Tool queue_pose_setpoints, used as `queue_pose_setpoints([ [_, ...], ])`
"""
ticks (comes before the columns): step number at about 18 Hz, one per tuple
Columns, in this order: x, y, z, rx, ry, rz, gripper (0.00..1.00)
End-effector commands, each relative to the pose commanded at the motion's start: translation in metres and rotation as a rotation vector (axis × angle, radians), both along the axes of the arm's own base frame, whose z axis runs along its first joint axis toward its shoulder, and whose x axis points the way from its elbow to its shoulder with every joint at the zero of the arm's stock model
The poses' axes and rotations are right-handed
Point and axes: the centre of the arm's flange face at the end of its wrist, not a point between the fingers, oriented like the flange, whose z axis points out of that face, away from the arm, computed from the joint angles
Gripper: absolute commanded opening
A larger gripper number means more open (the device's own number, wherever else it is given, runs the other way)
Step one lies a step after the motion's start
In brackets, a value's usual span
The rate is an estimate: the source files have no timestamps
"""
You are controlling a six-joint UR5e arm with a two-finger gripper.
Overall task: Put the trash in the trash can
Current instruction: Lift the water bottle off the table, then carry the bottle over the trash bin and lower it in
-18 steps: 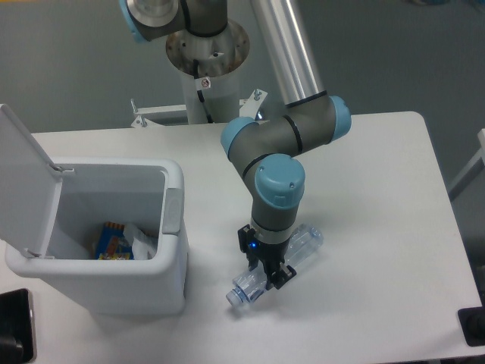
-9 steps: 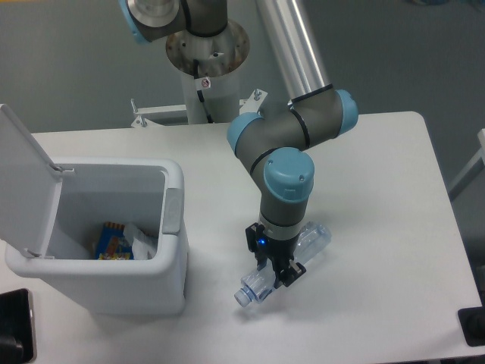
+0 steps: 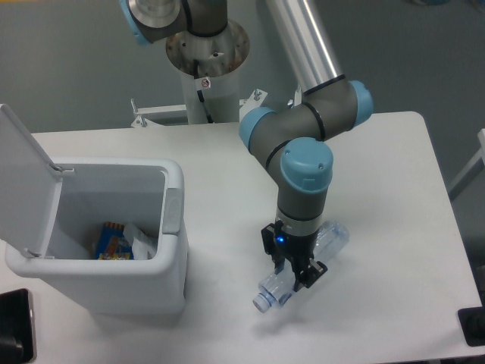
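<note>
The crushed clear plastic bottle [image 3: 271, 293] lies slanted, cap end toward the front, low over the white table right of the trash can. My gripper [image 3: 297, 274] points down at a slight tilt and is shut across the bottle's middle. The bottle's far end [image 3: 334, 236] shows behind the wrist. The trash can [image 3: 173, 227], a white bin, stands at the left with its lid [image 3: 23, 178] swung open to the left. Inside it lies a crumpled white wrapper [image 3: 142, 243] beside a blue-and-orange packet [image 3: 112, 243]. I cannot tell whether the bottle touches the table.
The arm's base column [image 3: 208, 57] rises at the back of the table. A black object [image 3: 15, 327] sits at the front left corner and another [image 3: 472, 326] off the front right edge. The table's right edge [image 3: 443, 197] runs close to the arm.
My gripper has carried the bottle to the right, away from the trash can. The bin and its contents have not moved.
</note>
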Motion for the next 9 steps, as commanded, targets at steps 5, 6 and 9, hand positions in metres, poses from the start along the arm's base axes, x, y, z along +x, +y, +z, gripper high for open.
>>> queue_pose_setpoints([
  [5,-0.017,0.01,0.057,0.208,-0.093,0.124,0.55],
  [6,-0.021,0.012,0.069,0.255,-0.12,0.143,0.55],
  [9,-0.033,0.014,0.115,0.381,-0.175,0.21,0.55],
])
